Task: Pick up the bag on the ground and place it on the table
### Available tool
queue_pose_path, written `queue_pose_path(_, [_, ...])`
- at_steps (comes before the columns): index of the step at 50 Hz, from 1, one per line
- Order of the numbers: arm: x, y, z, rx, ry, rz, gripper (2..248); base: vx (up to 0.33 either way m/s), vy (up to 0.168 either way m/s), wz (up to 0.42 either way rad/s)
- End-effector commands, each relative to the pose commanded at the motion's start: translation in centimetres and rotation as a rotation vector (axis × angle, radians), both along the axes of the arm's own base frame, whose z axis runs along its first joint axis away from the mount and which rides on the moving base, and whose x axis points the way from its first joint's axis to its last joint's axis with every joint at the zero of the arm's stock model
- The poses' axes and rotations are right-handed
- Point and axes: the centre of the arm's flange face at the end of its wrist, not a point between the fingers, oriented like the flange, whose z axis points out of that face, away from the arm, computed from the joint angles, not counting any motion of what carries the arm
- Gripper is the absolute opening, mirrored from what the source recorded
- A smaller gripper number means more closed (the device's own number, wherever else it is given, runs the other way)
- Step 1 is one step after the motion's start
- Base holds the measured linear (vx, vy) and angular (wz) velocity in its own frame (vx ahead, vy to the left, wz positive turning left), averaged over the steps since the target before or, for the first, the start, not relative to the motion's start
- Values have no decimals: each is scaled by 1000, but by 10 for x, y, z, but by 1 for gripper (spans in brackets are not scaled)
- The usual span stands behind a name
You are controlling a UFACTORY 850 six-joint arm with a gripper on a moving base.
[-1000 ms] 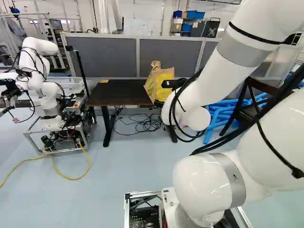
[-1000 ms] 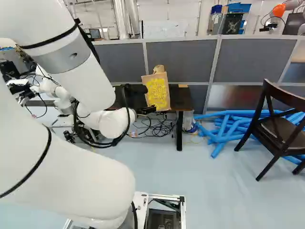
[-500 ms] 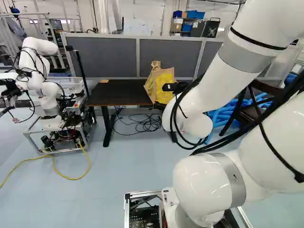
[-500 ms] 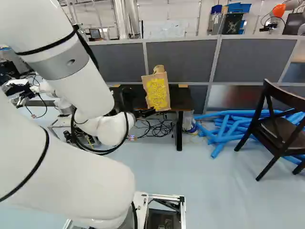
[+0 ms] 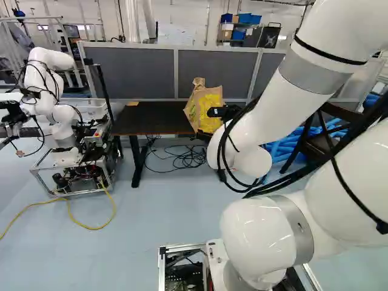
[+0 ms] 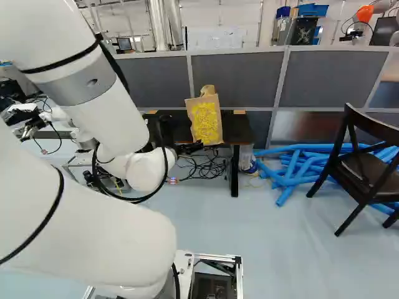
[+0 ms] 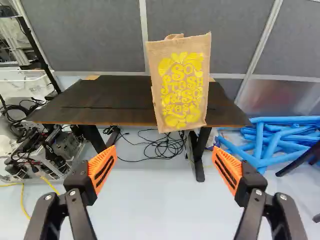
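Observation:
The brown bag with yellow print (image 7: pixel 182 85) stands upright at the front edge of the dark table (image 7: pixel 100 102), its lower end overlapping that edge in the wrist view. It also shows in the left base view (image 5: pixel 206 110) and the right base view (image 6: pixel 206 118). My gripper (image 6: pixel 189 148) is small and partly hidden behind my arm in the right base view. In the wrist view the gripper (image 7: pixel 165 152) stands open, its orange pads wide apart with nothing between them. The bag is ahead of it, clear of both fingers.
Another robot (image 5: pixel 57 115) stands on its frame left of the table. Black cables (image 7: pixel 165 145) lie under the table. Blue tubes (image 6: pixel 299 165) and a dark chair (image 6: pixel 361 162) are to the right. Grey partitions (image 6: pixel 237 78) rise behind the table.
My arm has shifted slightly, towards the left and down in the right base view and a little right in the left one. The bag, the table and the base have not moved.

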Motion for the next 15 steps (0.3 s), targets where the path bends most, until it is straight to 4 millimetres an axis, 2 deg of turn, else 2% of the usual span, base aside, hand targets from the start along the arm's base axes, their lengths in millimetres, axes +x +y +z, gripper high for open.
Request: queue_pose_path(15, [0, 0, 0, 0, 0, 0, 247, 0, 0, 0])
